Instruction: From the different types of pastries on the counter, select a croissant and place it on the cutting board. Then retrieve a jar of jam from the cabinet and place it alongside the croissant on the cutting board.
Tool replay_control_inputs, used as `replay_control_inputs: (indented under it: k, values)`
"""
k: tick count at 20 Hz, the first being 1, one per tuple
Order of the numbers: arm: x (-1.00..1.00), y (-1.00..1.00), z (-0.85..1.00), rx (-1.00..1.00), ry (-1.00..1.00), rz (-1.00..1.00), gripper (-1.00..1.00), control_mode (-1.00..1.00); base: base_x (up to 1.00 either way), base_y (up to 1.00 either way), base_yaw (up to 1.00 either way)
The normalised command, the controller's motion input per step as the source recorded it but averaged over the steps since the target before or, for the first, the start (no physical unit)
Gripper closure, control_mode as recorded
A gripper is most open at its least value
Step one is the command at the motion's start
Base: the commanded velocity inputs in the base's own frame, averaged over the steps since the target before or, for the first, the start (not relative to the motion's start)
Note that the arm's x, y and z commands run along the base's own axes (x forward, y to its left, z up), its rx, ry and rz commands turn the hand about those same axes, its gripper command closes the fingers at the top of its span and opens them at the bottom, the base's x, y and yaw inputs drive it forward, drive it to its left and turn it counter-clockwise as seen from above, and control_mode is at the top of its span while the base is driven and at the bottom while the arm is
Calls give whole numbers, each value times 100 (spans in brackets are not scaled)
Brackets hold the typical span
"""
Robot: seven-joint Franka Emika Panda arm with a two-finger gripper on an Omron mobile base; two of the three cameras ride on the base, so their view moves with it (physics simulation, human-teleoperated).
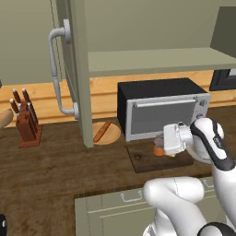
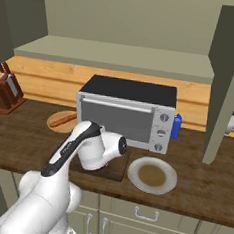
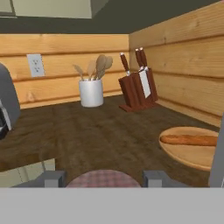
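The cutting board (image 1: 159,160) lies on the counter (image 1: 55,170), right in front of the toaster oven (image 1: 161,110). There is little free room behind it, but bare wood lies open toward 9 o'clock in the left base view. The open cabinet (image 1: 152,60) hangs above, and its door (image 1: 76,69) with the curved handle (image 1: 56,69) stands out at 10 o'clock. A round wooden disc (image 1: 107,132) with a long bread stick lies next to the door's bottom edge. A knife block (image 1: 27,122) stands far off at 9 o'clock. In the right base view a plate (image 2: 152,175) sits just beside the board at 3 o'clock.

The counter is dark brown wood with a light wood wall behind. In the hand view a white pot of spoons (image 3: 91,92) stands by the wall.

The gripper (image 1: 161,146) is partly closed around the jar of jam (image 1: 159,148), low over the board. The jar's reddish lid (image 3: 104,179) sits between the two fingers (image 3: 154,178). A bit of the yellow croissant (image 1: 171,155) peeks out next to the jar, on the board.
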Motion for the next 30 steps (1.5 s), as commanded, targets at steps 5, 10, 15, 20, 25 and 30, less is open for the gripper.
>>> replay_control_inputs:
  k: [5, 10, 15, 20, 25, 30]
  values:
    - [43, -8, -31, 0, 0, 0, 100, -100, 0, 0, 0]
    - [20, -9, -36, 0, 0, 2, 100, -100, 0, 0, 0]
    - [12, -6, -23, 0, 0, 1, 100, -100, 0, 0, 0]
    - [25, -2, -1, 0, -3, 0, 100, -100, 0, 0, 0]
    - [22, 0, -12, 0, 0, 0, 100, -100, 0, 0, 0]
    - [9, 0, -21, 0, 0, 0, 100, -100, 0, 0, 0]
